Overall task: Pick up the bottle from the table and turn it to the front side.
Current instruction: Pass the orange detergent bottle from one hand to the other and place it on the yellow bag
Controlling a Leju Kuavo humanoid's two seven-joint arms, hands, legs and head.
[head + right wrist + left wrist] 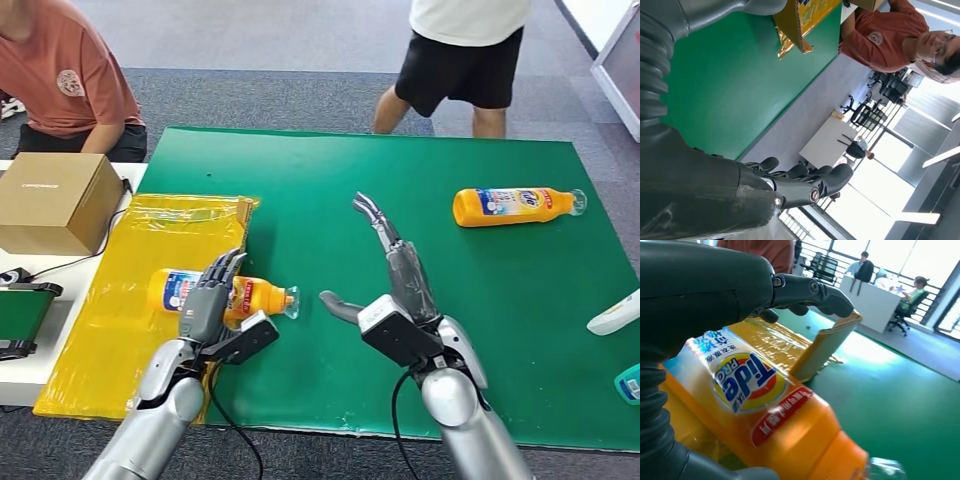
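Left hand (207, 305) lowest in the head view, arm coming up from the bottom edge. Its dark fingers (221, 270) lie over the label end of the orange bottle (249, 296), thumb side below it (real grip or just resting on top, cannot tell). In the left wrist view the bottle (764, 415) sits right under the palm, "Tide Pro" label facing the camera, fingers (810, 292) stretched out over it, not curled tight. Bottle lies on its side, clear cap (291, 301) pointing toward the right hand, body half on the yellow sheet (143, 280), neck end over the green mat (340, 200).

Beyond the left hand and off to its outer side: cardboard box (56, 200) on a white surface, and a seated person in a rust shirt (68, 85) behind it.

Right hand (377, 280) in the middle of the mat, near the bottle's cap but apart from it, holding nothing. Fingers (373, 215) extended forward, thumb (340, 305) spread toward the bottle. Right wrist view shows its fingers (810, 180) straight with nothing in them.

Farther right, well away from the right hand: a second orange bottle (517, 206) lying on the mat, cap pointing right. A standing person in black shorts (460, 60) is past the mat's far edge. White and teal items (619, 345) at the mat's right edge (too cropped to identify).
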